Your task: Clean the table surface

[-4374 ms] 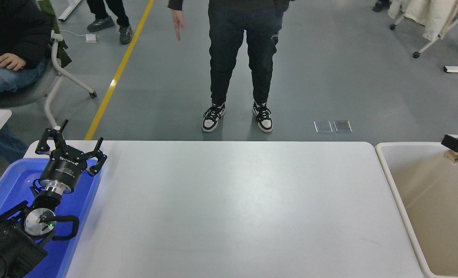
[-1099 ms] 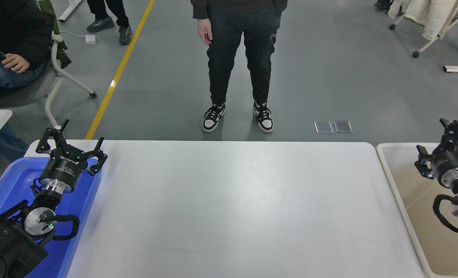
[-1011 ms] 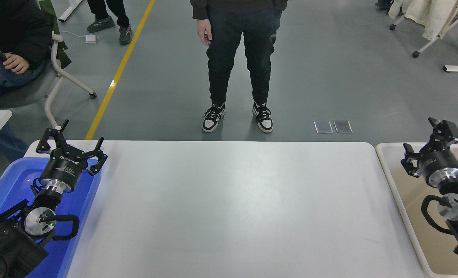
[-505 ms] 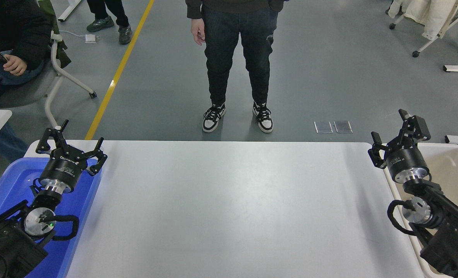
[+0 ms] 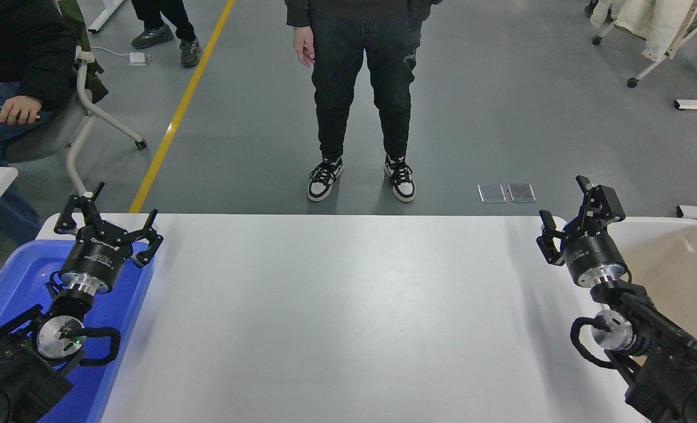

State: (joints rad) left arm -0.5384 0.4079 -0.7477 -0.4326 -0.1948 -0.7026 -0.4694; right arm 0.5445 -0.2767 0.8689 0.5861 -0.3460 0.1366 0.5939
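Your left gripper [image 5: 106, 226] sits parked over the blue bin [image 5: 7, 282], fingers spread. The table surface [image 5: 348, 317] between the bins shows nothing on it. Your right gripper [image 5: 577, 220] has swung back from the beige bin [image 5: 683, 264] to the table's right edge, spread and empty, so clearing looks finished.

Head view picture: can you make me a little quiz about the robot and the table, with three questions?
1. True or false: something is lying on the table.
2. Which bin does the left gripper hang over: A the blue bin, B the beige bin?
3. Fill in: both the left gripper and the right gripper are ____.

Key: 1 false, its top is bare. 2 A. 3 open.
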